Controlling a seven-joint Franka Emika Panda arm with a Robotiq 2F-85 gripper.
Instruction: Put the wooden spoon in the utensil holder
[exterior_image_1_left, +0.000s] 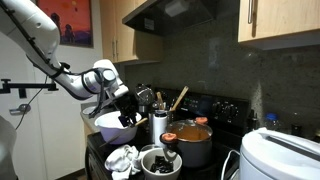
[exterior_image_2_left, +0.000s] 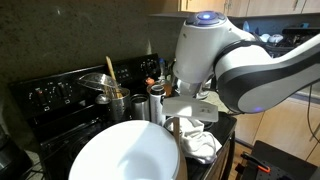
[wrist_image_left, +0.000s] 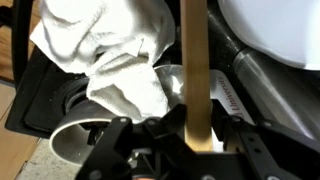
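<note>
In the wrist view my gripper (wrist_image_left: 196, 138) is shut on the pale handle of the wooden spoon (wrist_image_left: 195, 60), which runs straight up the picture; its bowl end is out of sight. In an exterior view the gripper (exterior_image_1_left: 127, 108) hangs beside the white mixing bowl (exterior_image_1_left: 113, 127), just beside the utensil holder (exterior_image_1_left: 160, 124). The holder is an upright shiny cylinder with a browner wooden utensil (exterior_image_1_left: 178, 98) sticking out. The holder (exterior_image_2_left: 118, 104) also shows on the stove in an exterior view, apart from my arm.
A steel pot with orange contents (exterior_image_1_left: 191, 141) stands beside the holder. A crumpled white cloth (wrist_image_left: 110, 50) and a small metal cup (wrist_image_left: 80, 142) lie below the gripper. The white bowl (exterior_image_2_left: 125, 155) fills the front. A white appliance (exterior_image_1_left: 280, 155) is at the edge.
</note>
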